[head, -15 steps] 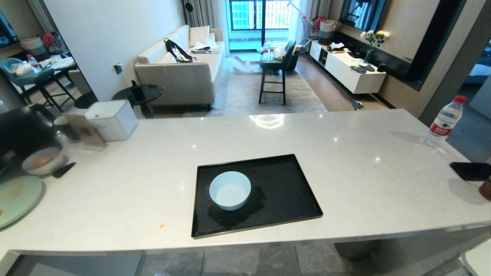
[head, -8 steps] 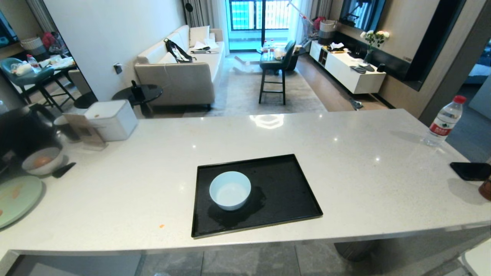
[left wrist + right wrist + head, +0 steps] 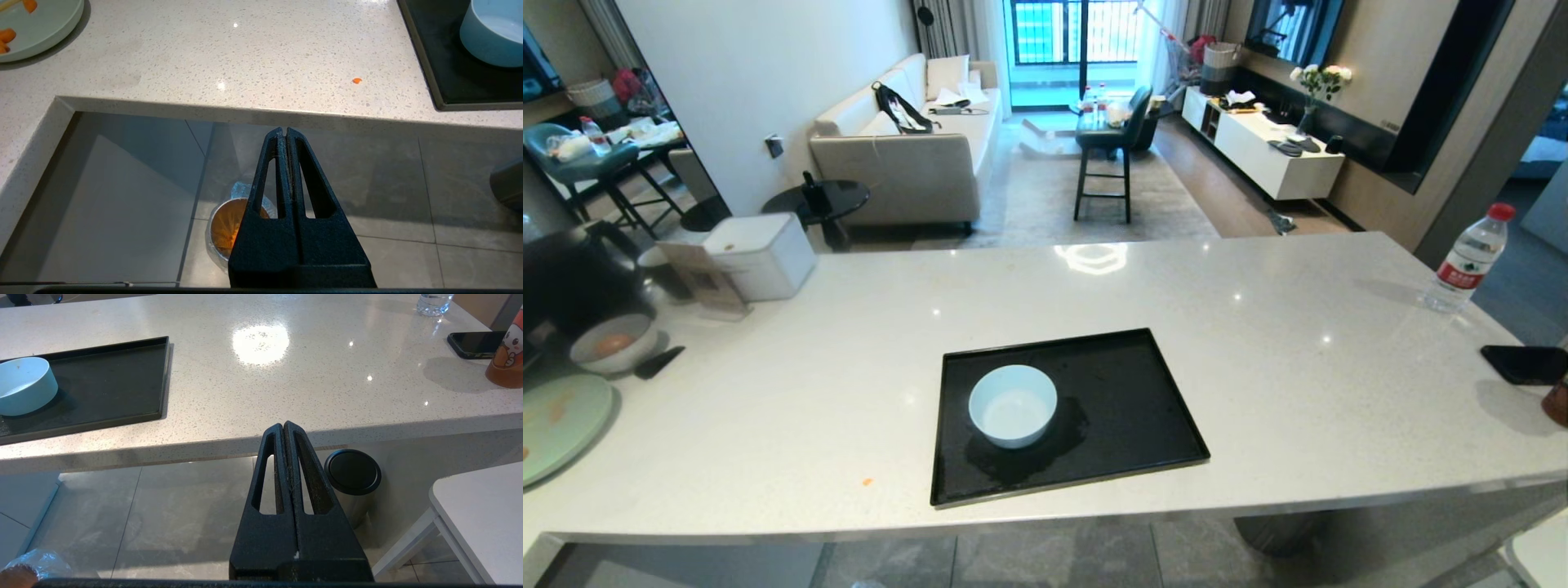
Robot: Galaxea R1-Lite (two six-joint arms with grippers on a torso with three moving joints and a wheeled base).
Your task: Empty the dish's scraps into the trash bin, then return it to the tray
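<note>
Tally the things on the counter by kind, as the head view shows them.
Bowls: 2, the pale blue dish and a grey-white bowl
Tray: 1
Plate: 1, pale green
Water bottle: 1
Phone: 1
White box: 1
Total: 7

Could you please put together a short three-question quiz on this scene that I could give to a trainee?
1. True or false: the dish stands on the tray.
2. Where is the trash bin? A) on the counter; B) on the floor below the counter edge; C) on the tray.
3. Fill in: the left gripper and the right gripper both have their fingers ____.

Key: 1 true, and the dish looks empty. 2 B; the left wrist view shows it beneath the left gripper, with orange bits inside. 3 shut; neither holds anything.
</note>
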